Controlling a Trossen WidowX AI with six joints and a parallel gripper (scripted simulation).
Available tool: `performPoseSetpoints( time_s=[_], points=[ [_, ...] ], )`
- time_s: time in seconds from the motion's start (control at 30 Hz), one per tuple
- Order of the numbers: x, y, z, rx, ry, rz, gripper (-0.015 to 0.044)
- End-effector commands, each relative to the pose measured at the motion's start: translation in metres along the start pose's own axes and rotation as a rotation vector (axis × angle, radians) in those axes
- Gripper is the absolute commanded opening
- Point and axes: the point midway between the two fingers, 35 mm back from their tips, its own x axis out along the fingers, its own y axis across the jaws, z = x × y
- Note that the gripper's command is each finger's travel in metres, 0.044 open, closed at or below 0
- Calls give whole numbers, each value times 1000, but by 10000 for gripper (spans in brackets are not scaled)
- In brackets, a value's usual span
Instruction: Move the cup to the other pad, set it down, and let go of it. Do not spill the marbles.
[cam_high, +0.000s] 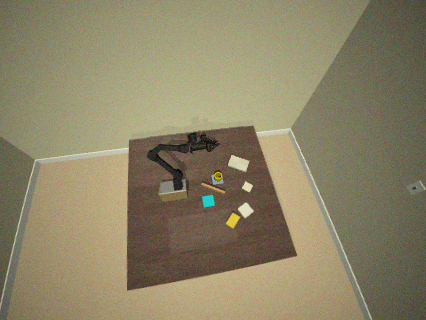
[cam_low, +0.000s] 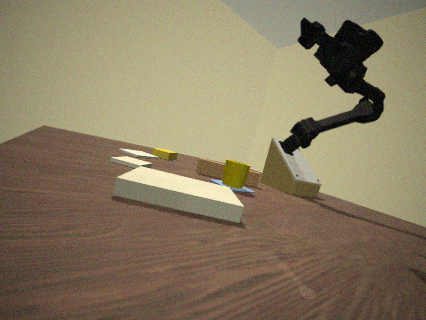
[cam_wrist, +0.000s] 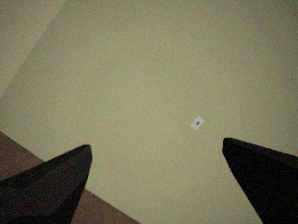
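Note:
A yellow cup (cam_high: 218, 176) (cam_low: 235, 173) stands upright on a light blue pad (cam_high: 218, 181) (cam_low: 243, 189) near the middle of the brown table (cam_high: 200, 240). A cyan pad (cam_high: 208, 201) lies on the table in front of it, toward the near edge. My gripper (cam_high: 216, 145) (cam_low: 306, 33) (cam_wrist: 157, 148) is open and empty, raised high in the air behind the cup and well away from it. In the wrist view its fingers frame only the wall. I cannot see any marbles in the cup from these views.
A large white block (cam_high: 238, 163) (cam_low: 178, 193), two small white blocks (cam_high: 247, 186) (cam_high: 245, 210), a yellow block (cam_high: 233, 220) (cam_low: 165, 154) and a thin wooden bar (cam_high: 213, 188) (cam_low: 212, 168) lie around the cup. The arm's base (cam_high: 173, 191) (cam_low: 290, 171) stands to the left.

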Motion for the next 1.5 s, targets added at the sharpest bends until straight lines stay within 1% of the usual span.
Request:
performPoseSetpoints(
  time_s=[0.0, 0.07, 0.17, 0.27, 0.37, 0.5, 0.6, 0.67, 0.77, 0.8, 0.83, 1.47],
  points=[
    [2, 1, -3, 11, 12, 5, 374],
    [13, 7, -24, 104, 112, 41, 321],
    [32, 21, -75, 334, 356, 89, 242],
    [39, 35, -126, 577, 611, 84, 167],
    [37, 49, -174, 825, 871, 22, 167],
    [24, 66, -223, 1120, 1180, -133, 167],
    [10, 77, -253, 1323, 1392, -302, 167],
    [-1, 85, -270, 1461, 1536, -455, 167],
    [-16, 98, -291, 1649, 1734, -741, 167],
    [-19, 101, -294, 1679, 1765, -798, 167],
    [-20, 101, -295, 1688, 1776, -818, 167],
    [-17, 106, -296, 1688, 1776, -819, 167]
  ],
)
